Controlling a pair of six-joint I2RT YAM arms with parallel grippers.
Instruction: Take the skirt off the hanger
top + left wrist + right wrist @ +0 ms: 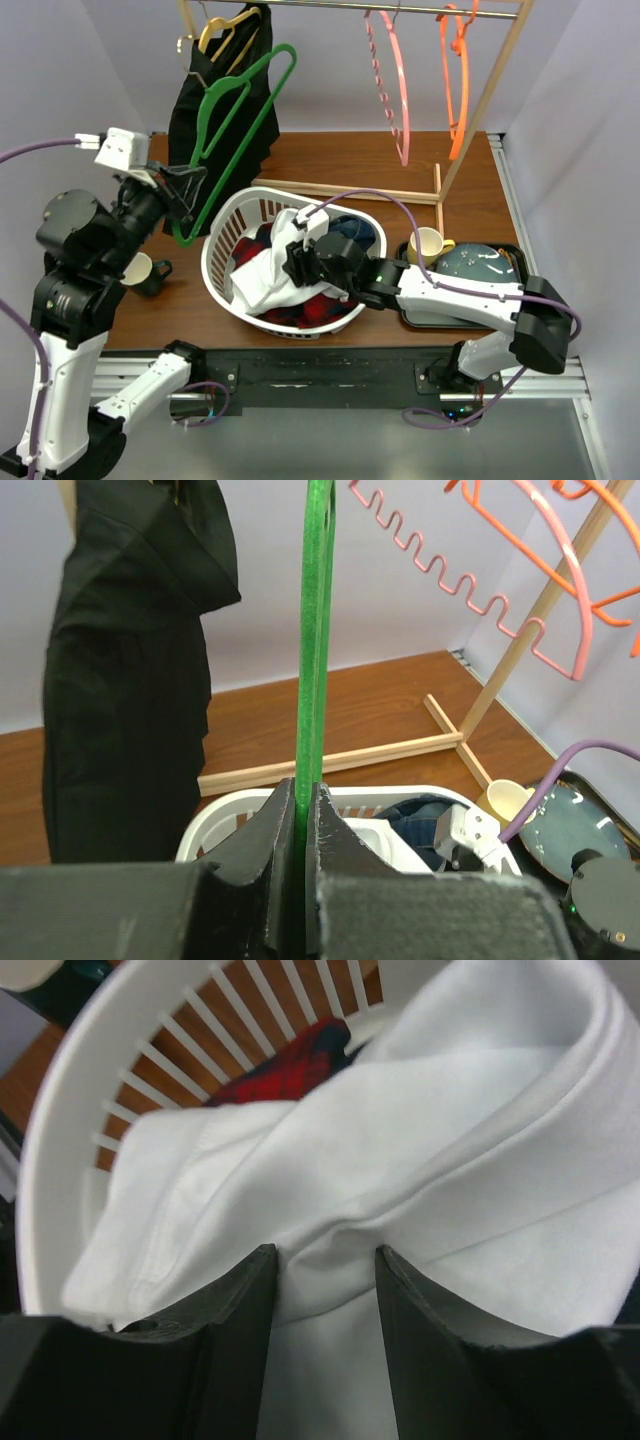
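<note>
The green hanger [238,120] is bare and tilted above the left of the table. My left gripper [183,190] is shut on its sloping shoulder arm, and the arm rises as a thin green strip [316,630] between the fingers. The white skirt [268,268] lies bunched in the white laundry basket [222,232], off the hanger. My right gripper [300,250] sits low over the basket. Its jaws stand a little apart with a thick fold of the skirt [400,1160] pinched between them.
A black garment [215,90] hangs on a tan hanger at the rack's left. Pink [395,80] and orange [458,70] hangers hang to the right. Red and blue clothes fill the basket. A dark mug [148,272] stands left of it. A tray [505,255] with a yellow cup and a bowl is at right.
</note>
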